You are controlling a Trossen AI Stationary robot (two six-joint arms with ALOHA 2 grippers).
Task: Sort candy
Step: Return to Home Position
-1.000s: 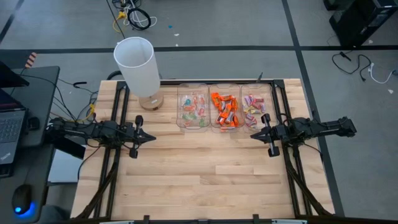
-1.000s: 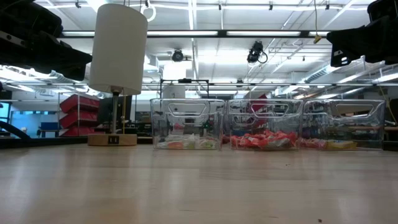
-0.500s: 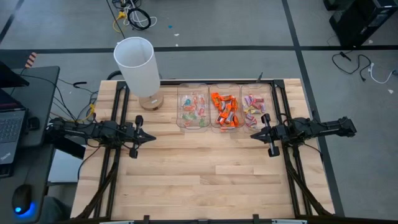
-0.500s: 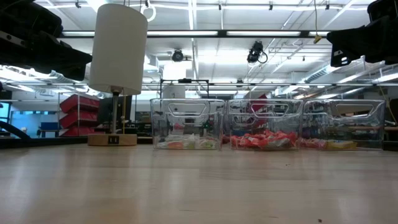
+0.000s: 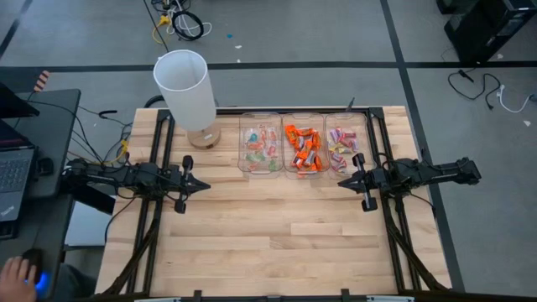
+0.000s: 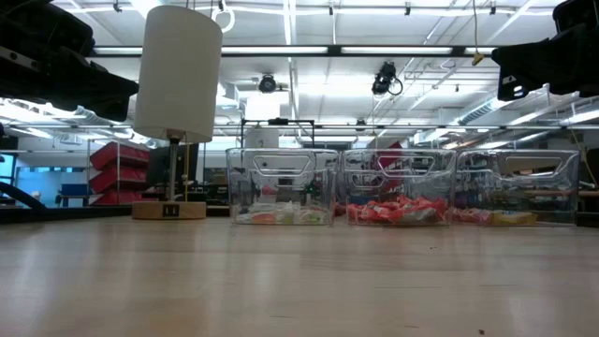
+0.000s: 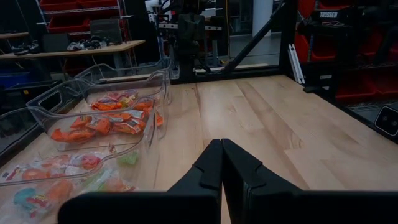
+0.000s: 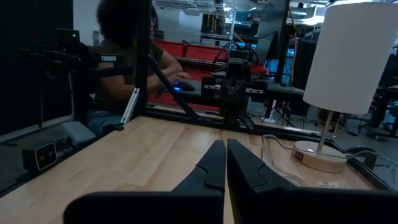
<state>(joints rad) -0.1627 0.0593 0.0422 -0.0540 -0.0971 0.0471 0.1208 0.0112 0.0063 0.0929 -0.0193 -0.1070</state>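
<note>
floor (image 5: 319,33): grey, dark seams | overhead: strip lights (image 6: 281,51) | background: red bins (image 6: 120,154) | cables (image 5: 180,23) on floor

Matte-black throughout, the left pincer (image 5: 204,185) and right pincer (image 5: 341,182) are formed of two tapered, wedge-shaped fingers (image 7: 208,168); a short crossbar (image 5: 367,200) is fixed just behind each.

Candy (image 5: 303,148) sorted in 3 trays (image 5: 303,117): green/pink L, orange mid, pink/yellow R.
</note>
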